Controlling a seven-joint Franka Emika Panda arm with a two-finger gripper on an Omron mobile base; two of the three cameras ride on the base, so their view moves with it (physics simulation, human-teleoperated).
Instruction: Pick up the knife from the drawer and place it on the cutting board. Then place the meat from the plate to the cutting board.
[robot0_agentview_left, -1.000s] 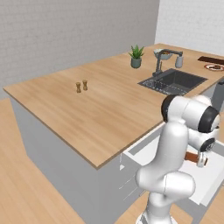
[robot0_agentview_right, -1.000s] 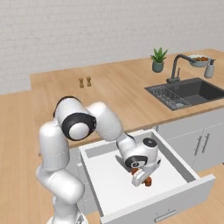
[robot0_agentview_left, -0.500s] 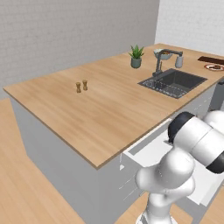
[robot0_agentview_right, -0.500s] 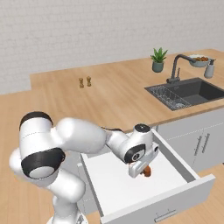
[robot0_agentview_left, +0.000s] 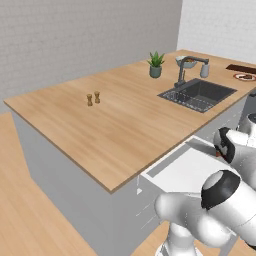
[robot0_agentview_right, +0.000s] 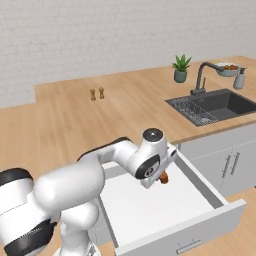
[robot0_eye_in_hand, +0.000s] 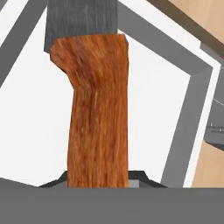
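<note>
Pinching tight, the robot's pincer (robot0_eye_in_hand: 98, 183) holds the slim knife with the orange-brown wooden handle and grey blade (robot0_eye_in_hand: 98, 109). In the hand view the handle runs up from 6 o'clock and the blade begins near 12 o'clock. The knife is high above the wide, shallow, white-grey drawer (robot0_agentview_right: 165, 212), which stands pulled out from under the light brown wooden tabletop (robot0_agentview_right: 125, 107). In the right base view the brown handle end peeks out beside the white wrist. Far off at 2 o'clock in the left base view lie the thin dark brown cutting board (robot0_agentview_left: 241, 67) and the red-rimmed round plate (robot0_agentview_left: 244, 77).
</note>
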